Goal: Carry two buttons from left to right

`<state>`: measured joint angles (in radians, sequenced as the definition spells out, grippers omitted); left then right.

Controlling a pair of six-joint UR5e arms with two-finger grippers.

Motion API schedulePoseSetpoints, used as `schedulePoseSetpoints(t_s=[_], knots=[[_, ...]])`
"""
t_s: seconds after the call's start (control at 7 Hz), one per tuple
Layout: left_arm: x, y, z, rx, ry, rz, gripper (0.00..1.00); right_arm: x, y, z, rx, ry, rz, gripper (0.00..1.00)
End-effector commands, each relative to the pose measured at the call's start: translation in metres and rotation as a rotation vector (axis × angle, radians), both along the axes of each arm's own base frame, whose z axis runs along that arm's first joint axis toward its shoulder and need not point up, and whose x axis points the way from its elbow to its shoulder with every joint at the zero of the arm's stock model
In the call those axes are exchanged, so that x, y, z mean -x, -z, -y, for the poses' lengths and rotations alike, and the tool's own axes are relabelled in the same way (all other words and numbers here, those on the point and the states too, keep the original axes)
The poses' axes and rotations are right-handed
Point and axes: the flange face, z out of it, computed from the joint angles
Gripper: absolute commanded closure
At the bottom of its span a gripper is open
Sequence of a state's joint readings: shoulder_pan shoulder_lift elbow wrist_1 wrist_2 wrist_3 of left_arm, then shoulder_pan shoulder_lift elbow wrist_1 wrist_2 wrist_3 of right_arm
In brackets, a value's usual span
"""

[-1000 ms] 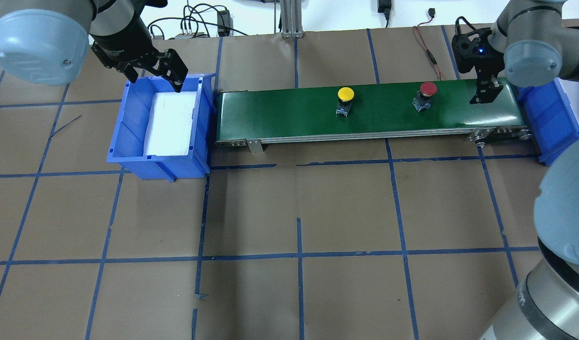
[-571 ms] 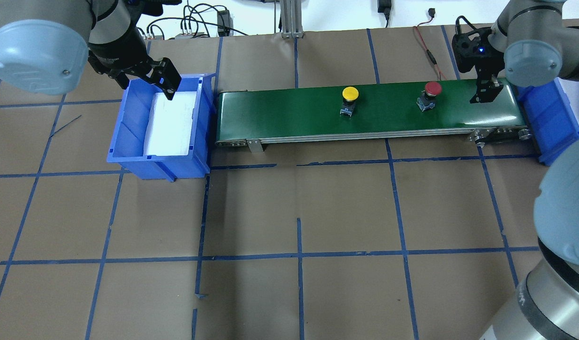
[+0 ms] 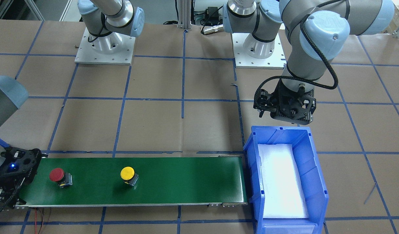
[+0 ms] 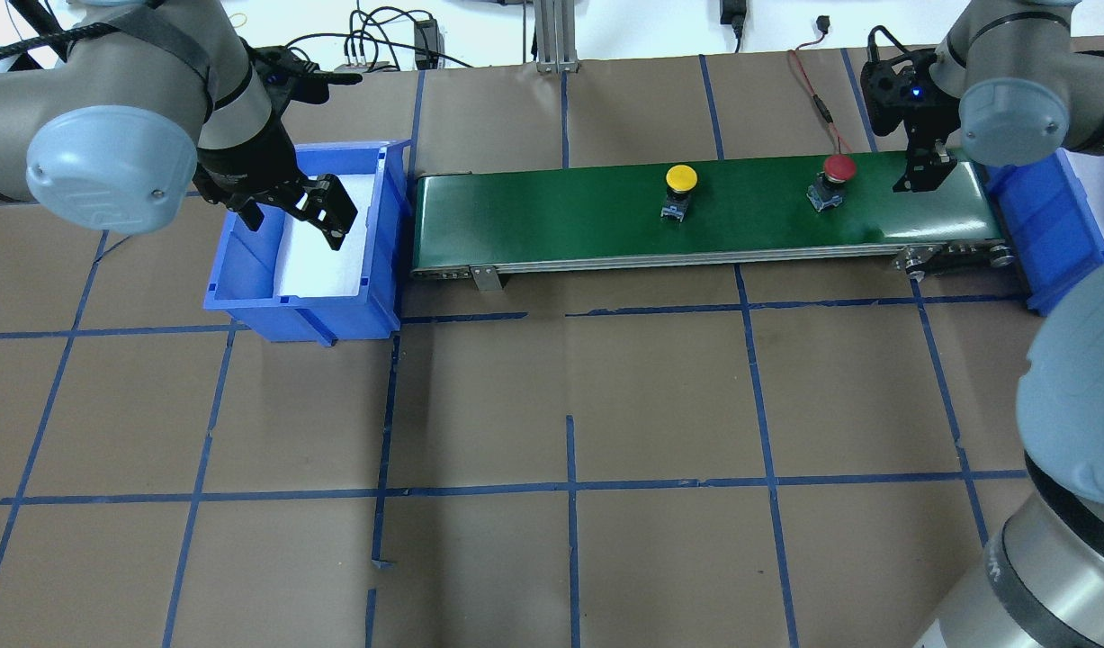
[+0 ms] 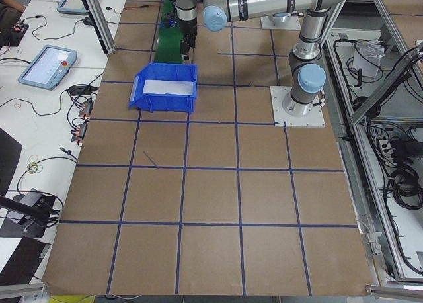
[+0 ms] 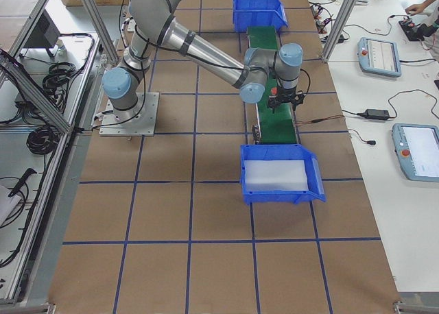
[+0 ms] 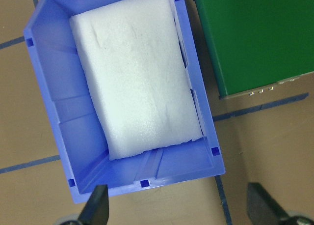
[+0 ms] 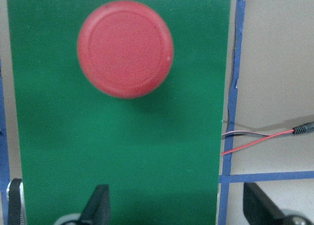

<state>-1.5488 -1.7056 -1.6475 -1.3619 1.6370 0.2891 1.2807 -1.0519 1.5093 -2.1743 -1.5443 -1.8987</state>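
The red button [image 4: 839,168] and the yellow button [image 4: 681,177] stand upright on the green conveyor belt [image 4: 552,211], red nearer the belt's right end. Both also show in the front view, red [image 3: 57,175] and yellow [image 3: 127,173]. My right gripper [image 4: 922,171] is open and empty over the belt's right end, just beyond the red button, which fills the right wrist view [image 8: 125,48] ahead of the fingers. My left gripper [image 4: 292,216] is open and empty above the left blue bin [image 4: 246,270].
The left bin holds only a white foam pad [image 7: 137,77]. A second blue bin [image 4: 1055,225] sits past the belt's right end, partly behind my right arm. Cables and a red wire [image 8: 255,141] lie beyond the belt's far side.
Both buttons have travelled rightward along the belt, the red one closer to my right gripper. My left gripper has moved from the bin's far edge to over its middle.
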Motion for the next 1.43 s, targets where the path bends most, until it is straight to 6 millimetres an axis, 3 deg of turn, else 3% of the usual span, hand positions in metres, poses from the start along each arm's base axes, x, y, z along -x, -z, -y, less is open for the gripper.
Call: schedulePoseSetpoints(t_s=[0.0, 0.57, 0.86, 1.0, 1.14, 1.29], knots=[[0.009, 0.000, 0.001, -0.002, 0.021, -0.101, 0.00, -0.002, 0.005, 0.000, -0.007, -0.004, 0.003, 0.05], [0.007, -0.003, -0.002, -0.028, 0.044, -0.097, 0.00, -0.015, 0.016, -0.005, -0.033, -0.008, 0.011, 0.05], [0.001, -0.031, 0.009, 0.033, 0.020, -0.105, 0.00, -0.017, 0.019, -0.009, -0.040, -0.004, 0.012, 0.05], [-0.014, -0.036, 0.013, 0.042, -0.007, -0.104, 0.00, -0.018, 0.019, -0.010, -0.042, 0.021, 0.015, 0.05], [-0.039, -0.024, 0.013, 0.020, -0.056, -0.117, 0.00, -0.020, 0.019, -0.010, -0.041, 0.024, 0.018, 0.05], [-0.051, -0.023, 0.017, 0.028, -0.094, -0.229, 0.00, -0.020, 0.020, -0.009, -0.043, 0.024, 0.018, 0.05]])
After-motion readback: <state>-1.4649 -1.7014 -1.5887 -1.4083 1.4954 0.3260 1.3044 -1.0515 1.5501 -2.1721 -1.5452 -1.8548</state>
